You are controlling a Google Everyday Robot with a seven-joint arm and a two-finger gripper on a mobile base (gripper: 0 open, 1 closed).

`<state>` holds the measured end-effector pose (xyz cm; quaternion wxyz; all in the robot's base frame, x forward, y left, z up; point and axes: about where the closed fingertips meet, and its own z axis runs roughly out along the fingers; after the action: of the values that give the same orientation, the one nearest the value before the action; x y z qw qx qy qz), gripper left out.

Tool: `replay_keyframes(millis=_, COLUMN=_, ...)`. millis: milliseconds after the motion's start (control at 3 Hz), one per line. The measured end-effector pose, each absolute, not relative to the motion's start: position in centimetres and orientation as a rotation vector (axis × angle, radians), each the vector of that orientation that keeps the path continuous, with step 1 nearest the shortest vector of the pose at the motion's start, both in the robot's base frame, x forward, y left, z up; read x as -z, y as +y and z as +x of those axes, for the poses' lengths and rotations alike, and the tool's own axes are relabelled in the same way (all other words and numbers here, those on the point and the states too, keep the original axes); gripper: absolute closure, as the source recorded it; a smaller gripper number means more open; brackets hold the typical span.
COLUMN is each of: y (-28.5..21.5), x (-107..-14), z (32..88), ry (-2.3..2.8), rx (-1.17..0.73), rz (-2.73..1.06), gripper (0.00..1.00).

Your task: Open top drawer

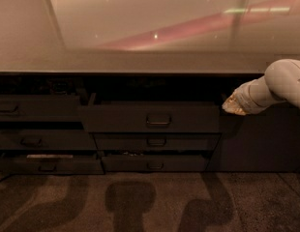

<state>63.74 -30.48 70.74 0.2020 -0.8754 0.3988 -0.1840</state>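
Observation:
The top drawer is the widest dark front in the middle column, under the counter, with one central loop handle. It stands pulled out a little, ahead of the two shallower fronts below it. My gripper comes in from the right on a white arm. Its tip is at the drawer's upper right corner, level with the drawer's top edge and well to the right of the handle.
A glossy pale countertop overhangs the drawers. Two shallower drawers sit below the top one, and a left column of drawers is also ajar. A plain dark panel fills the right. Carpet floor lies in front.

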Motion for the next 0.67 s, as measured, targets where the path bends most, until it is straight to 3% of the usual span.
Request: replay_keyframes(millis=667, y=-31.2, x=-71.7, z=64.7, ry=1.118, rx=0.65, rz=-2.3, gripper=1.0)
